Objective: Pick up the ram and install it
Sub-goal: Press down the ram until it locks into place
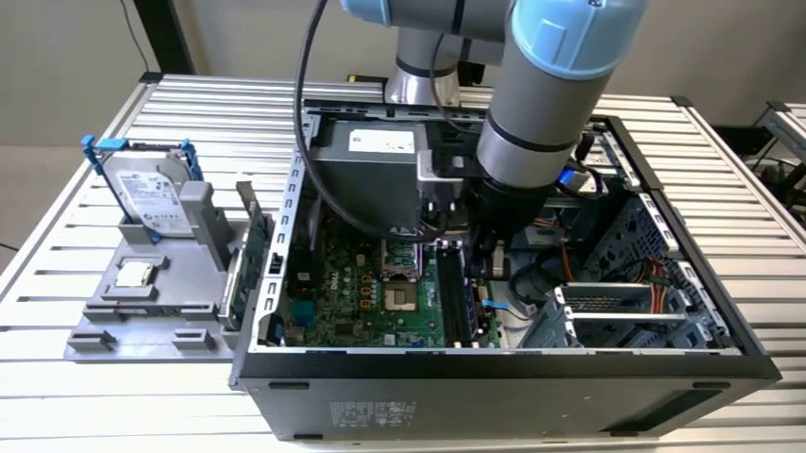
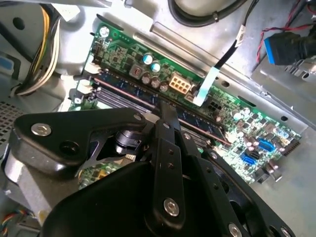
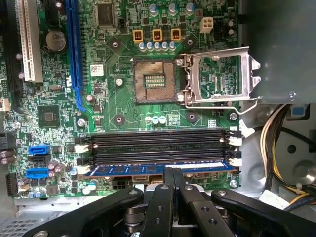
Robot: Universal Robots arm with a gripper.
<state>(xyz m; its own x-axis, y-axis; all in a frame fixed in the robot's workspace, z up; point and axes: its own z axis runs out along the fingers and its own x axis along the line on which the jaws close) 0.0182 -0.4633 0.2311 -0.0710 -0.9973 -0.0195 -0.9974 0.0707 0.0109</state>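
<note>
Pressed together on my ram (image 3: 158, 169), the end effector (image 3: 174, 174) holds it edge-down along the outermost of 4 slots (image 3: 160, 146) on the motherboard (image 3: 123, 108), lined up for seating.

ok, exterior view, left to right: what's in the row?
Hard drive in blue frame → grey holder → green expansion card → motherboard → ram under the gripper → drive cage.

A hard drive (image 1: 147, 196) in a blue frame stands beside the computer case (image 1: 504, 387).
</note>
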